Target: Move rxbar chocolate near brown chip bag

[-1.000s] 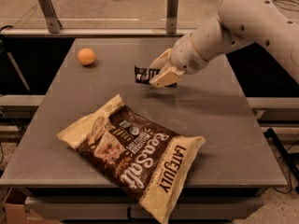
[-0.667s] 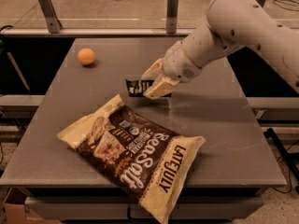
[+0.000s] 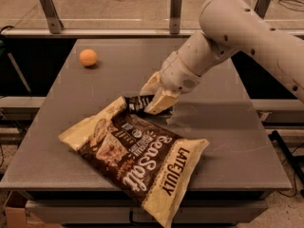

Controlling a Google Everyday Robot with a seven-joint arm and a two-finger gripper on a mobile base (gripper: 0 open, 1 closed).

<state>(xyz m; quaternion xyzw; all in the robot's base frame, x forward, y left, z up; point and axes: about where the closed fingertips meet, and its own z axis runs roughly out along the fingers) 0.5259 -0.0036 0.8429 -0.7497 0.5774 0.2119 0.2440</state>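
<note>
The rxbar chocolate, a small flat black bar with white lettering, is being let go by my gripper just at the upper edge of the brown chip bag. The bag is large and crinkly, dark brown with cream-yellow ends and "Sea Salt" lettering, lying flat at the table's front centre. My gripper's cream fingers are opening around the bar's right end, low over the table, and the white arm reaches in from the upper right. The bar's left end pokes out toward the bag's top corner.
An orange ball lies at the back left of the grey table. Metal posts and a rail run along the table's far edge. The bag's lower corner hangs over the table's front edge.
My gripper has carried the rxbar chocolate down and to the left, from mid-table toward the chip bag's upper edge. The bag and the ball have not moved.
</note>
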